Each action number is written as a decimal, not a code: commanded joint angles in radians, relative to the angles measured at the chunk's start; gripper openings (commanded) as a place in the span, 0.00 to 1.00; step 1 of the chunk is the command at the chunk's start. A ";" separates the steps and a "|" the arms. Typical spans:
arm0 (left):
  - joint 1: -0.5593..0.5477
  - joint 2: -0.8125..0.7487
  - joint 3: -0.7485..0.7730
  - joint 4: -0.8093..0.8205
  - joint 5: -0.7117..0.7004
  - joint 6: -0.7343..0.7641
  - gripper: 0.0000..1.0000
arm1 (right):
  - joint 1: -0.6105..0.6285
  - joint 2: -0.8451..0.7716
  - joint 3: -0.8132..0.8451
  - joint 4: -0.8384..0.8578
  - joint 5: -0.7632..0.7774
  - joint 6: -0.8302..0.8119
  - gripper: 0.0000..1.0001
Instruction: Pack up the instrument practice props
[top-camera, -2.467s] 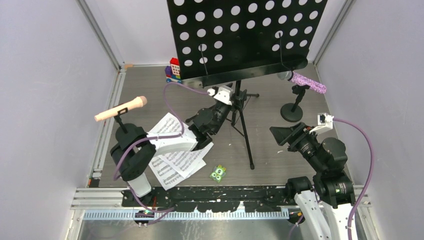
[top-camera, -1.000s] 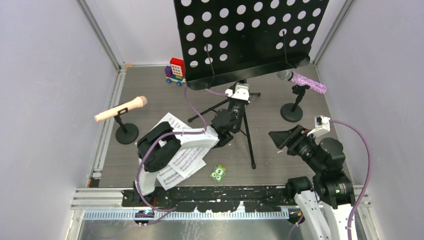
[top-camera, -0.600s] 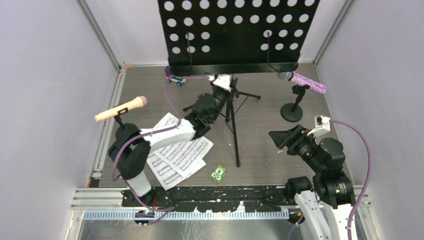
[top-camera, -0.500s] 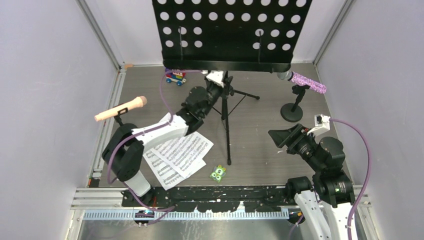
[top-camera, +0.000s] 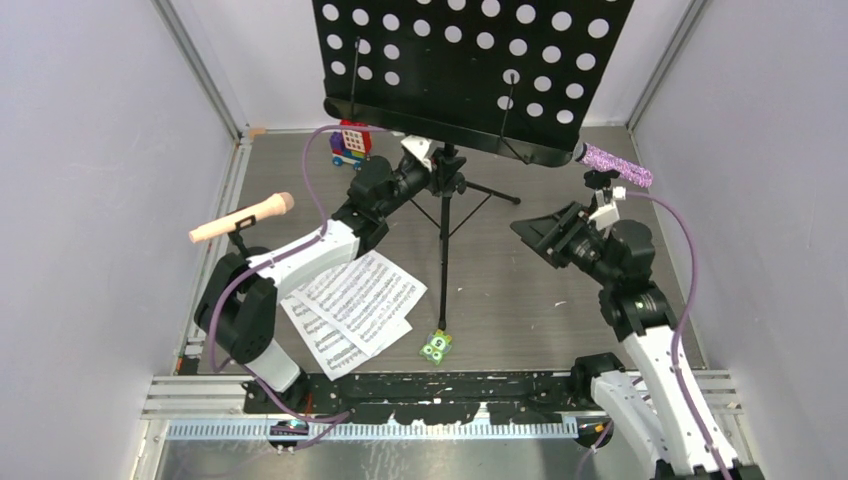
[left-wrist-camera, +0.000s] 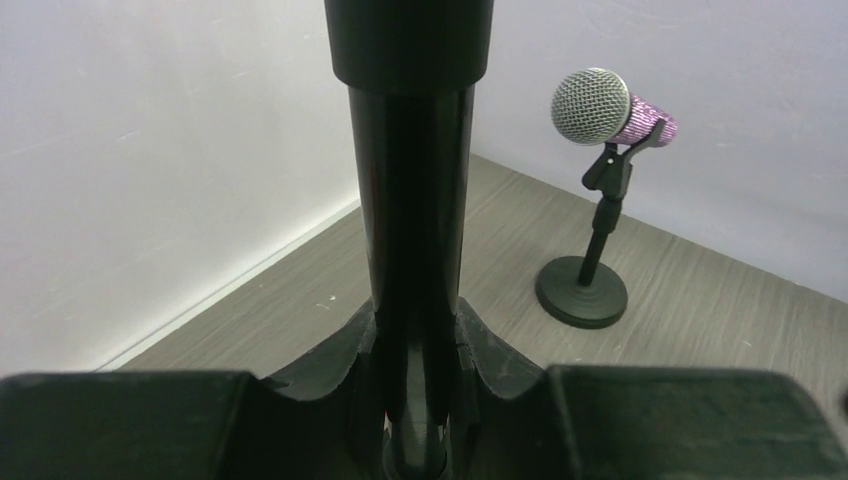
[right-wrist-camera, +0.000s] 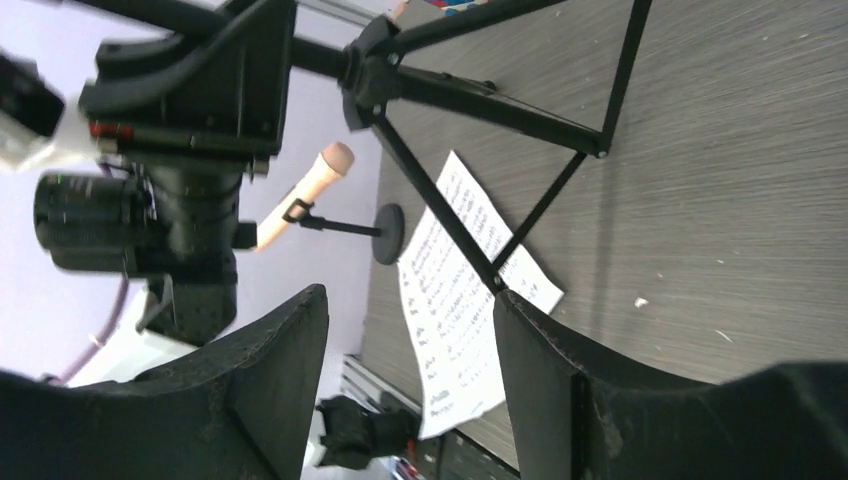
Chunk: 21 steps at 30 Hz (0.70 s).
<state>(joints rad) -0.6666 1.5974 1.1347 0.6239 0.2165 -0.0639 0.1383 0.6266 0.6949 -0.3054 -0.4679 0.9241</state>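
Note:
The black perforated music desk (top-camera: 470, 60) stands on its tripod legs (top-camera: 441, 270) at mid-table. My left gripper (top-camera: 432, 172) is shut on its pole (left-wrist-camera: 410, 200) just above the leg hub. My right gripper (top-camera: 540, 232) is open and empty to the right of the legs, facing them (right-wrist-camera: 500, 100). White sheet-music pages (top-camera: 350, 305) lie at the front left. The pink microphone (top-camera: 245, 217) sits in its mount (right-wrist-camera: 390, 233) at the left. The purple-glitter microphone (left-wrist-camera: 610, 108) sits in its round-based mount (left-wrist-camera: 581, 292) at the back right.
A red-blue toy brick vehicle (top-camera: 348, 143) sits at the back, under the desk's left edge. A small green dotted piece (top-camera: 436, 346) lies by the tip of the near tripod leg. Grey walls close in the left, right and back sides.
My left gripper has turned the stand, and the desk's tilt has changed. My right arm has reached forward and left, from the near right corner towards the tripod.

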 joint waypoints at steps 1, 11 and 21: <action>-0.017 -0.046 0.010 -0.097 0.171 0.019 0.00 | 0.050 0.113 -0.044 0.355 0.036 0.198 0.66; -0.017 -0.007 0.049 -0.124 0.299 -0.018 0.00 | 0.225 0.431 0.009 0.605 0.190 0.199 0.57; -0.014 0.001 0.050 -0.127 0.293 -0.010 0.00 | 0.225 0.451 0.017 0.686 0.212 0.193 0.64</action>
<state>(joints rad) -0.6670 1.5959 1.1728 0.5583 0.4179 -0.0650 0.3626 1.0973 0.6769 0.2855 -0.2779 1.1110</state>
